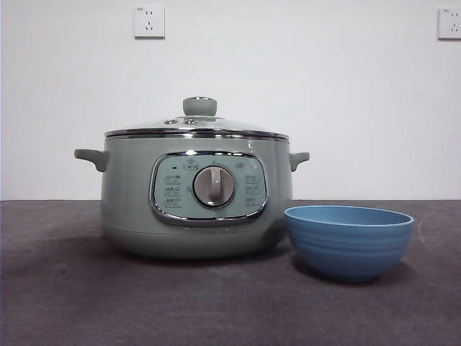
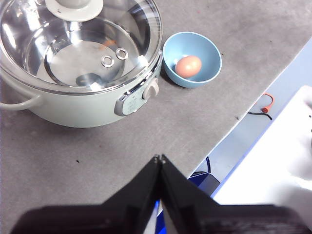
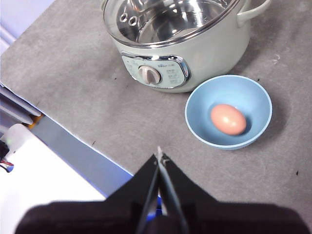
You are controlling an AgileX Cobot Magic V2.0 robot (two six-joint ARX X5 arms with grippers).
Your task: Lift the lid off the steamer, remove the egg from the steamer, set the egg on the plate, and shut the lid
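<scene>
Steamer: the steamer [image 1: 196, 194] stands on the grey table [image 1: 65, 295], its panel and dial [image 1: 214, 187] facing the front camera, one small handle out at each side.
Lid: the lid [image 1: 196, 124] sits closed on the steamer, rim seated all round, knob [image 1: 199, 106] upright at its centre; two small vent rings [image 2: 114, 57] show in the glass.
Inside the steamer: seen through the glass from both wrist views, a bare shiny steel bowl.
Plate: the plate [image 1: 348, 241] stands on the table just beside the steamer, off the side of the panel; from the front it is nearer the camera and overlaps the steamer's lower edge, and I cannot tell whether the two touch.
Egg: the egg [image 3: 227, 119] lies on its side in the bottom of the plate, brown-orange; the plate's wall hides it from the front view.
Left gripper: the left gripper [image 2: 159, 158] hangs above the table's near edge, well apart from steamer and plate, jaws pressed together with nothing between them.
Right gripper: the right gripper [image 3: 159, 157] hangs over the table edge on the plate's side, clear of everything, jaws likewise closed tip to tip on nothing.
Wall: two white sockets [image 1: 149, 21] high on the pale wall.
</scene>
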